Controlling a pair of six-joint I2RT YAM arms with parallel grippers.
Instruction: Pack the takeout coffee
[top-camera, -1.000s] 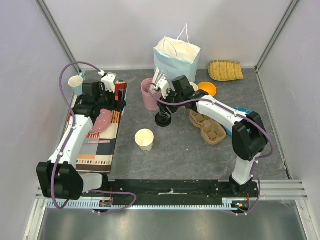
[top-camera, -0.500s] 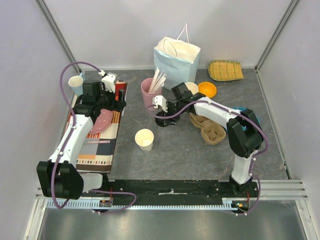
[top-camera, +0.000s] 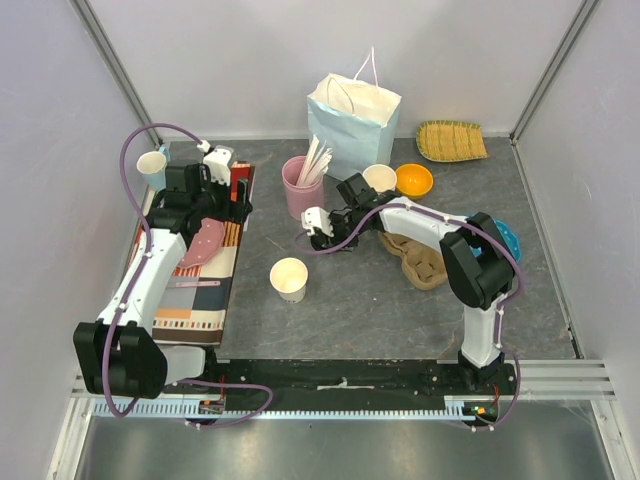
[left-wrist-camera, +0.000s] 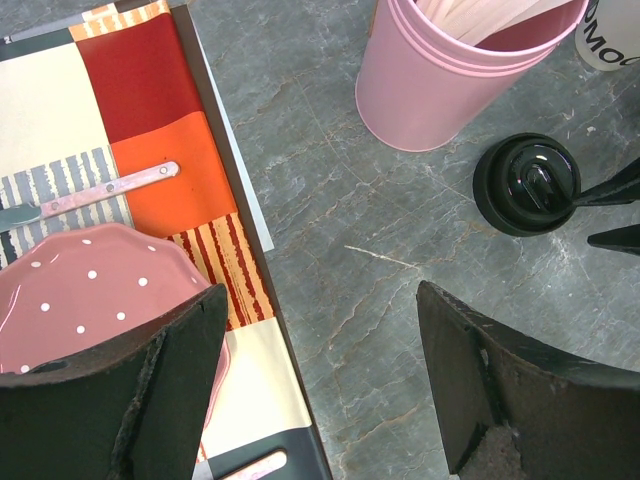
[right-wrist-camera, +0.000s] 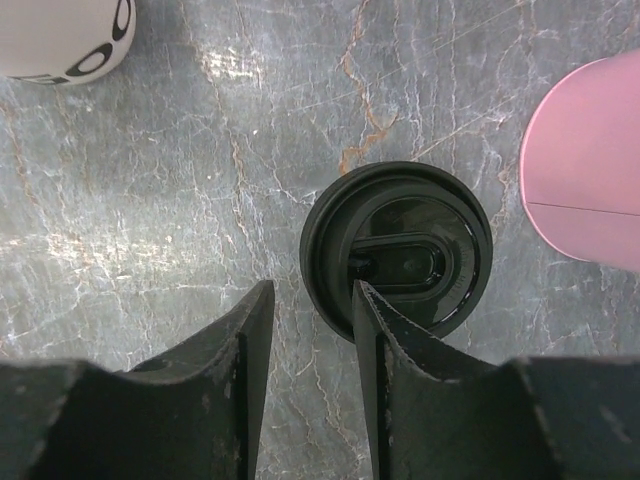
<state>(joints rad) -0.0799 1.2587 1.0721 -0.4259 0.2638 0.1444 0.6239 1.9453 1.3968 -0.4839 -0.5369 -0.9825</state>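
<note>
- Left gripper (left-wrist-camera: 322, 295): jaws spread wide, empty, over grey marbled tabletop (left-wrist-camera: 330, 180).
- Right gripper (right-wrist-camera: 312, 295): jaws narrowly apart, unclamped, one finger overlapping round black takeout coffee cup (right-wrist-camera: 400, 250) lid.

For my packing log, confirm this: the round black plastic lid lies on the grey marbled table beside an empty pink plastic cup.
Wrong on one count: the pink plastic cup is not empty; the left wrist view shows pale flat sticks in it. The black lid does lie on the grey marbled table beside it.
</note>
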